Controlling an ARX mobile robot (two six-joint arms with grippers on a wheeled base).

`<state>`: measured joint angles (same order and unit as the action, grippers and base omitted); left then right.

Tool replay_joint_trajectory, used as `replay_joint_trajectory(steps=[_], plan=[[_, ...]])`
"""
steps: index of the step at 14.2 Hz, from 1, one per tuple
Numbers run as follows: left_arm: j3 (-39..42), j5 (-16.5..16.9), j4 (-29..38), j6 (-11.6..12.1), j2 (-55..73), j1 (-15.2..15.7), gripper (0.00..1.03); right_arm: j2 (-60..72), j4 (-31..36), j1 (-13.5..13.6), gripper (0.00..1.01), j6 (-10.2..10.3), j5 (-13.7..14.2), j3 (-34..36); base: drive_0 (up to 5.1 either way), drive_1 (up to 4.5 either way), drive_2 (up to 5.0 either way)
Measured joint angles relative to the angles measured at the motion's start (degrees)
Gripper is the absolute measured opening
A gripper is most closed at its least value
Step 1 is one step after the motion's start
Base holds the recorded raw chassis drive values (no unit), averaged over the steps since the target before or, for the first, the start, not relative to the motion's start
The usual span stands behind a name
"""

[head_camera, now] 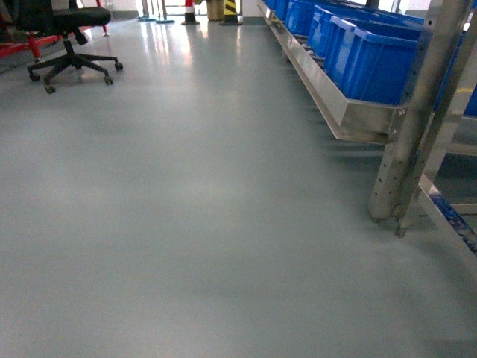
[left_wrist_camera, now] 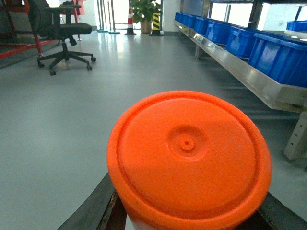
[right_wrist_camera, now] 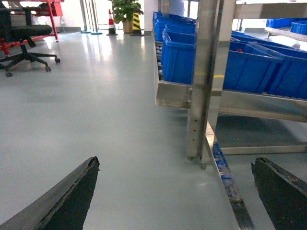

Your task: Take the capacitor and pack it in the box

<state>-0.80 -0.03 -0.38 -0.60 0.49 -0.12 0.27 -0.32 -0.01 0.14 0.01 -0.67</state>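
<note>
The capacitor (left_wrist_camera: 189,160), a round orange piece with a dimpled centre, fills the left wrist view, sitting between the 2 dark fingers (left_wrist_camera: 93,208) of the left gripper (left_wrist_camera: 187,211), which is closed on it above the grey floor (left_wrist_camera: 72,129). The right gripper (right_wrist_camera: 175,191) is spread wide with nothing between its fingers. Beyond the capacitor on its right runs a steel rack (left_wrist_camera: 249,79) carrying blue bins (left_wrist_camera: 278,57); on its far left stands a black office chair (left_wrist_camera: 60,33).

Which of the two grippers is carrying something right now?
The left gripper: an orange round piece sits between its fingers. The right gripper stands wide open, with only floor between them.
</note>
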Motion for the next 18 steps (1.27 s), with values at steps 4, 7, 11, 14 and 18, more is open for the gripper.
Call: replay_joint_trajectory(steps=[4, 7, 11, 14, 18], plan=[[0.0, -0.1, 0.0, 0.0, 0.0, 0.0, 0.44, 0.0, 0.1, 0.0, 0.98, 0.0, 0.0, 0.0, -5.0, 2.36, 2.4], [0.0, 0.0, 0.1, 0.0, 0.0, 0.0, 0.44, 0.0, 0.0, 0.0, 0.98, 0.0, 0.0, 0.0, -5.0, 2.35, 2.4], [0.0, 0.0, 0.0, 0.0, 0.0, 0.0, 0.44, 0.0, -0.1, 0.0, 0.98, 0.0, 0.0, 0.0, -4.9, 2.44, 2.4], [0.0, 0.0, 0.0, 0.0, 0.0, 0.0, 0.44, 0.0, -0.1, 0.0, 0.98, 0.0, 0.0, 0.0, -4.9, 2.44, 2.4], [0.0, 0.0, 0.0, 0.0, 0.0, 0.0, 0.44, 0.0, 0.0, 0.0, 0.98, 0.0, 0.0, 0.0, -5.0, 2.37, 2.4]])
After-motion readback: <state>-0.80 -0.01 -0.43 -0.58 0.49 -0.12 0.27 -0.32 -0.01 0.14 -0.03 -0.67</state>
